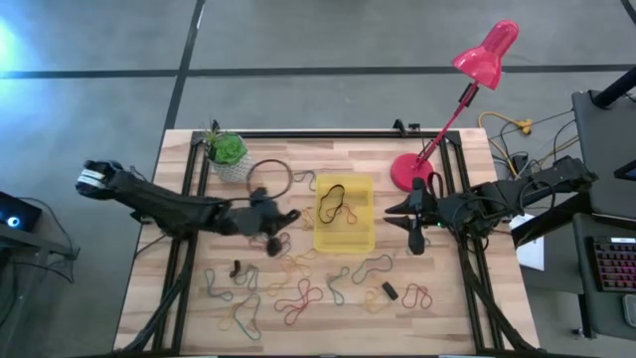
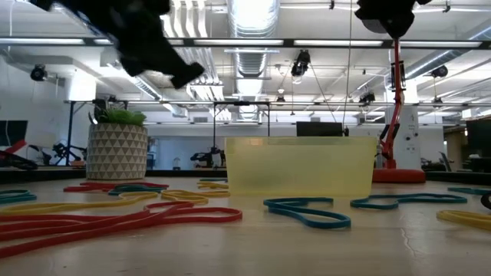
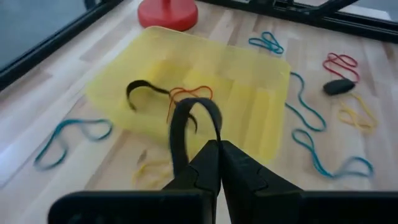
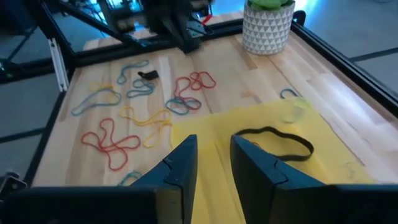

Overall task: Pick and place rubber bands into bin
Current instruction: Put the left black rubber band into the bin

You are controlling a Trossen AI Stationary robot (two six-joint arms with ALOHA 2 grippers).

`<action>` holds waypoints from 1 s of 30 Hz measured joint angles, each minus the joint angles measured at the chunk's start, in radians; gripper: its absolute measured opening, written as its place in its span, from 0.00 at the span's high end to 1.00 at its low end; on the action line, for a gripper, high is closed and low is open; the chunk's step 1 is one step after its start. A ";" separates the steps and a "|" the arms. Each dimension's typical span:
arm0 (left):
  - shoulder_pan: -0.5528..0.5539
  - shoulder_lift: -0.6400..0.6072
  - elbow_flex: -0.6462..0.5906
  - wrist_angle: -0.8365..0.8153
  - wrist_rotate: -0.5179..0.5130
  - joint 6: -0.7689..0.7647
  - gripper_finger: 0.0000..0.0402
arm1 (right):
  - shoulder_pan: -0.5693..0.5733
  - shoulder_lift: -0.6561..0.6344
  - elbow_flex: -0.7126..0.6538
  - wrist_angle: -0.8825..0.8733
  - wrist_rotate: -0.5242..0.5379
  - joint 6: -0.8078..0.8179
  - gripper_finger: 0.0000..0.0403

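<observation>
The yellow bin (image 1: 345, 214) sits mid-table, with a black rubber band (image 1: 333, 201) and an orange one (image 3: 189, 93) inside. Many coloured rubber bands (image 1: 298, 298) lie loose on the wood near the table's near edge. My left gripper (image 1: 286, 218) hovers just left of the bin, raised off the table (image 2: 165, 60), and is shut on a dark grey band (image 3: 189, 115). My right gripper (image 1: 402, 217) waits at the bin's right side, nearly shut, its fingers over the bin's rim (image 4: 280, 168). My left gripper pinches the dark grey band between its two fingertips (image 3: 208, 152) at one end of the loop (image 3: 214, 134). The rest of the loop arches out ahead of the fingers and droops slack beside them (image 3: 177, 146), clear of the table.
A white pot with a green plant (image 1: 229, 151) stands left of the bin toward the far edge. The red lamp's base (image 1: 412, 171) sits far right. Small black pieces (image 1: 390, 290) (image 1: 237, 268) lie among the bands. Black rails (image 1: 184, 199) border the table.
</observation>
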 joint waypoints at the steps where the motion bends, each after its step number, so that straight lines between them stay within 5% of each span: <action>1: 0.028 0.039 0.010 0.035 0.033 0.021 1.00 | 0.000 0.000 0.000 0.006 0.000 0.001 0.79; 14: 0.249 0.435 0.302 0.116 0.314 0.230 1.00 | 0.000 0.000 -0.001 0.010 -0.008 0.074 0.79; 30: 0.350 0.581 0.477 -0.046 0.432 0.273 1.00 | 0.001 0.000 -0.025 0.002 -0.023 0.158 0.79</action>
